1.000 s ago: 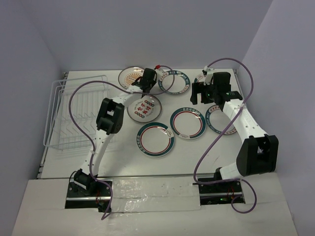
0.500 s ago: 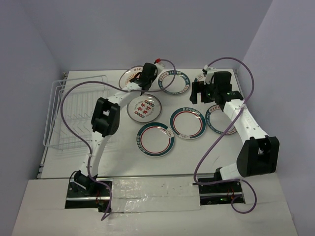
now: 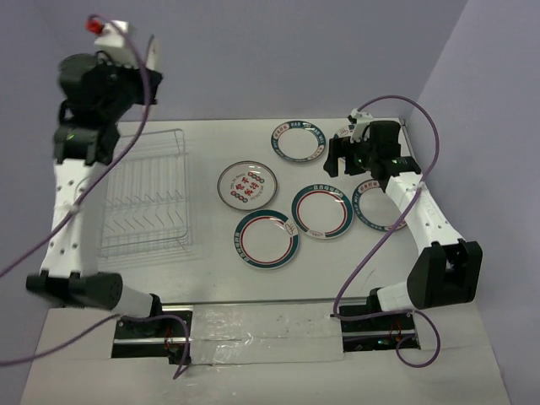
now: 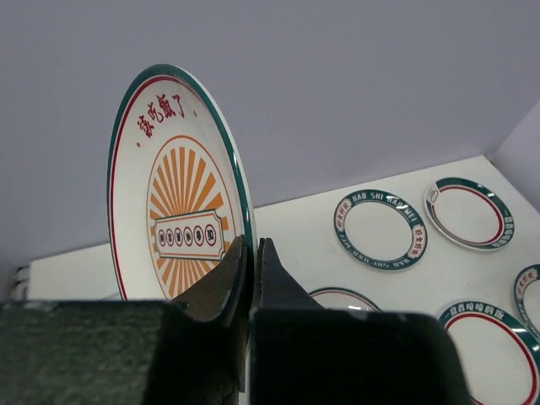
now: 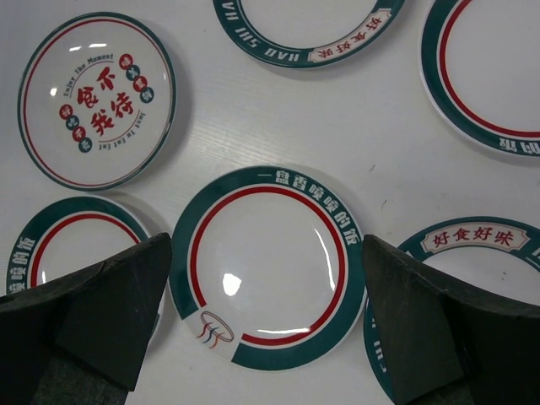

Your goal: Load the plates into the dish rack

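The left arm reaches high over the far left corner. The left claw (image 4: pixel 251 278) is clenched on the lower edge of a sunburst plate (image 4: pixel 181 194). The plate stands upright on its rim between the fingers (image 4: pixel 221 287), up in the air above the far end of the dish rack (image 3: pixel 143 198). The rack sits on the left side of the table (image 3: pixel 211 278). Over on the right, the right claw (image 5: pixel 266 325) hangs released, its fingers spread wide above a green-rimmed plate (image 5: pixel 266 266) lying flat on the table. Close beside that one lies a plate with red characters (image 5: pixel 95 99). More green-rimmed plates lie flat around them.
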`<action>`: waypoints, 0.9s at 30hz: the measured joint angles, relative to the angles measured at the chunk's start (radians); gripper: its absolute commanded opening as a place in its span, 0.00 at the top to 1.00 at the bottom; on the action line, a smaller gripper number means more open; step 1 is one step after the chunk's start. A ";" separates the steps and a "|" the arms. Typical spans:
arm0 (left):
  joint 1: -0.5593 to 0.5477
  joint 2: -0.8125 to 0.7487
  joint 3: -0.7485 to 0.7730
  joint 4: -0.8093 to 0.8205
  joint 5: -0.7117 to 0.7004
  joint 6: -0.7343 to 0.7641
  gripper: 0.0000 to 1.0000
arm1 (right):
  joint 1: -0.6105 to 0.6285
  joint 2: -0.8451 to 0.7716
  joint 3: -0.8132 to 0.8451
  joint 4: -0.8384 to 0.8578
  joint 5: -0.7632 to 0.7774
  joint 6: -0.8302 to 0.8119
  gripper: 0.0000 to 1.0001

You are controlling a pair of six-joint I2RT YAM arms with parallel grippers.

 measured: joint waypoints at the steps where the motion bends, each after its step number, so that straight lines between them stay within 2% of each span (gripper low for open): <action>1: 0.051 -0.061 -0.029 -0.009 0.037 -0.013 1.00 | 0.000 0.000 0.002 0.000 -0.008 0.000 0.00; 6: 0.250 -0.294 -0.142 -0.134 0.229 -0.049 1.00 | 0.005 0.000 0.027 -0.006 -0.041 0.000 0.00; 11: 0.502 -0.406 -0.274 -0.295 0.462 -0.031 1.00 | 0.026 0.002 0.066 -0.006 -0.060 0.000 0.00; 14: 0.666 -0.415 -0.313 -0.417 0.606 0.028 1.00 | 0.040 0.005 0.084 -0.006 -0.079 0.000 0.00; 19: 0.932 -0.378 -0.323 -0.662 0.797 0.232 1.00 | 0.060 0.006 0.090 -0.006 -0.100 -0.003 0.00; 23: 1.047 -0.301 -0.298 -0.798 0.875 0.365 1.00 | 0.068 0.006 0.090 -0.006 -0.111 -0.004 0.00; 27: 1.092 -0.268 -0.298 -0.843 0.880 0.437 1.00 | 0.070 0.006 0.090 -0.006 -0.127 -0.005 0.00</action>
